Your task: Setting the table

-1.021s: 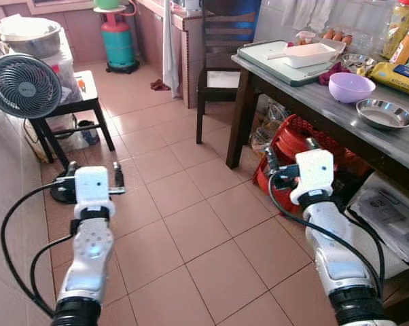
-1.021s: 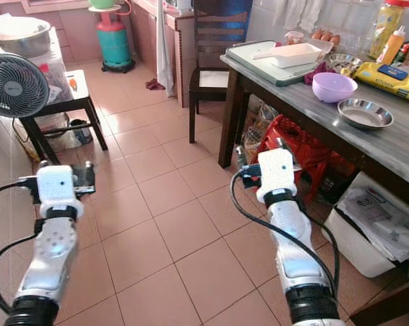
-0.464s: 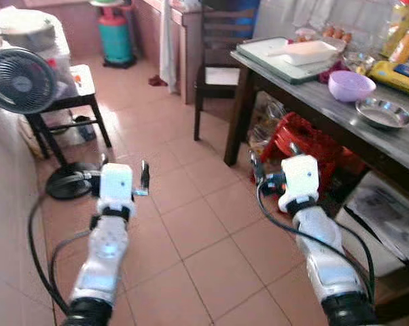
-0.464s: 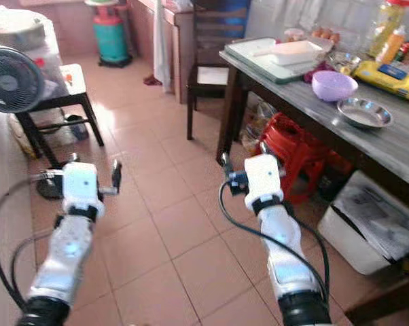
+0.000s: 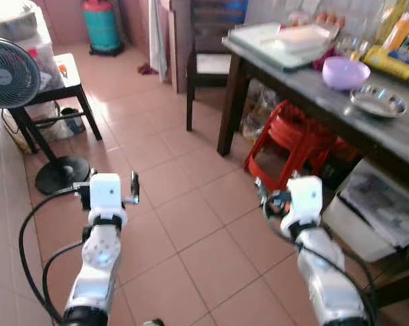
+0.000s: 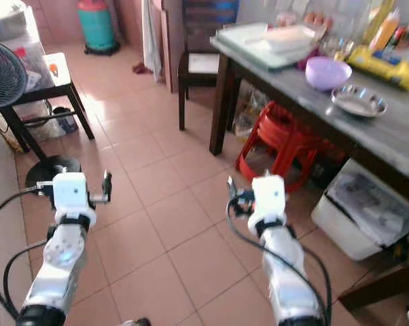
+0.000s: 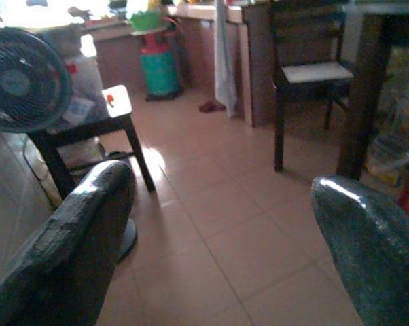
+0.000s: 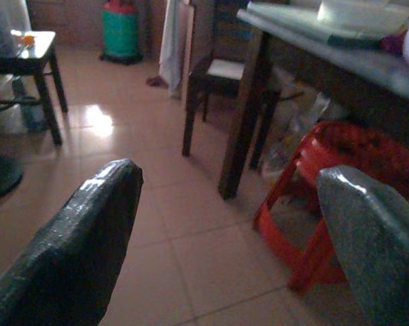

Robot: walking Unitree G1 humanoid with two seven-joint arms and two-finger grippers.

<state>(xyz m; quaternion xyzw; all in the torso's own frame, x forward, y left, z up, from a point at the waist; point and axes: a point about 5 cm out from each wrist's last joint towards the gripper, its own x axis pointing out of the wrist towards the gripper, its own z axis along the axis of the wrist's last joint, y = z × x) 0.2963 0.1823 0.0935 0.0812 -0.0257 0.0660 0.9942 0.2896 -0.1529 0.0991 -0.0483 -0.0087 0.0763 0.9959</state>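
Observation:
The grey-topped table [image 5: 306,85] stands ahead on my right. On it are a purple bowl [image 5: 345,72], a steel plate [image 5: 377,102], and a white dish on a pale tray [image 5: 279,42]. My left gripper [image 5: 108,189] hovers over the tiled floor, well left of the table; the left wrist view has its fingers [image 7: 75,238] wide apart and empty. My right gripper [image 5: 285,198] is held out low, short of the table's front edge. It is open too, with nothing between its fingers [image 8: 75,244].
Stacked red stools [image 5: 293,142] and a white box [image 5: 378,210] sit under the table. A dark chair [image 5: 208,61] stands at its far end. A fan [image 5: 11,71] on a stand, a small black side table [image 5: 65,78] and a teal gas cylinder [image 5: 101,27] stand to the left.
The whole picture has shifted as the camera moved; the table now sits higher and closer on the right. Both arms stay held out in front, grippers still open and empty.

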